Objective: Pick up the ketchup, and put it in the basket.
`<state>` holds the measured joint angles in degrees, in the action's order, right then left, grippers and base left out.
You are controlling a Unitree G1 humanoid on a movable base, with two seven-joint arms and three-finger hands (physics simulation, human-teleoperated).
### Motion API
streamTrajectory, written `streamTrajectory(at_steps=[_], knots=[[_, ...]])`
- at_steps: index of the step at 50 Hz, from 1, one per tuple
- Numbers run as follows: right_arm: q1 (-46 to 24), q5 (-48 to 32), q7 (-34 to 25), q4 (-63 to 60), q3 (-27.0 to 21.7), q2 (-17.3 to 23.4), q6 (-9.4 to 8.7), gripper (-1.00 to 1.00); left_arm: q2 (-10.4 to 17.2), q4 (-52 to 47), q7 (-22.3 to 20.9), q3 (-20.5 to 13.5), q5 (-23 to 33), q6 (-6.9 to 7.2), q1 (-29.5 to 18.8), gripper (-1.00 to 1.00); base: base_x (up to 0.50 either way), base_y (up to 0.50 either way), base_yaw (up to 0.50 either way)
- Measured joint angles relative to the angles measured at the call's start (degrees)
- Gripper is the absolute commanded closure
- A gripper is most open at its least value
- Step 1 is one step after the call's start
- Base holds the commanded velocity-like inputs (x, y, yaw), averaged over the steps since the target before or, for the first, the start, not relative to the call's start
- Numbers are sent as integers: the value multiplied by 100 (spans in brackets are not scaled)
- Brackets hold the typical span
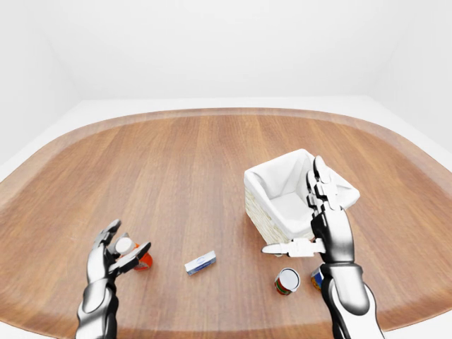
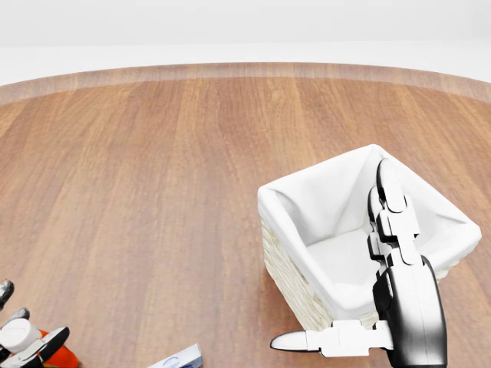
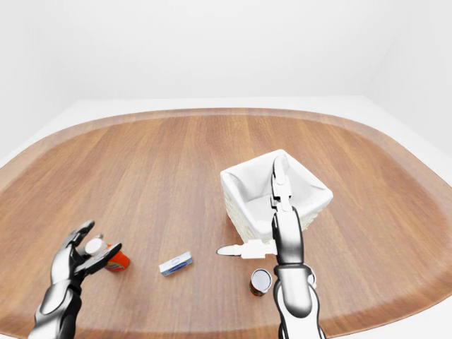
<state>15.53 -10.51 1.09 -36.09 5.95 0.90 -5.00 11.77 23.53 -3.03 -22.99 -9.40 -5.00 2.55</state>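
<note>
I'm working over a wide wooden worktop (image 1: 198, 162). The white-lined basket (image 1: 282, 191) sits right of centre, open side up. My right robot hand (image 1: 318, 212) hangs flat-open just beside its near wall, thumb splayed, holding nothing. My left robot hand (image 1: 120, 251) sits low on the left with its fingers (image 1: 134, 256) about the ketchup (image 1: 141, 261), a red bottle with a white cap, apparently lying on the wood; whether they have truly closed I cannot tell. I'd firm that grip round the body, not the cap, then lift clear before crossing over the small box (image 1: 200, 262) and the can (image 1: 287, 281).
</note>
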Motion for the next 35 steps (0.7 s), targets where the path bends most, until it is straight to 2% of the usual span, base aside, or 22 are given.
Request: streamTrajectory(at_steps=[8,25,35], knots=[[2,4,-2,-5,1,3,0,-100,57,87,55,34,11,0,-39,93,0,0,0],[9,-8,2,12,31,8,0,-100,85,138,-156,80,80,0,-67,89,0,0,0],[3,-11,8,40,48,13,0,-100,-45,-436,-229,36,306,0,160,90,0,0,0]])
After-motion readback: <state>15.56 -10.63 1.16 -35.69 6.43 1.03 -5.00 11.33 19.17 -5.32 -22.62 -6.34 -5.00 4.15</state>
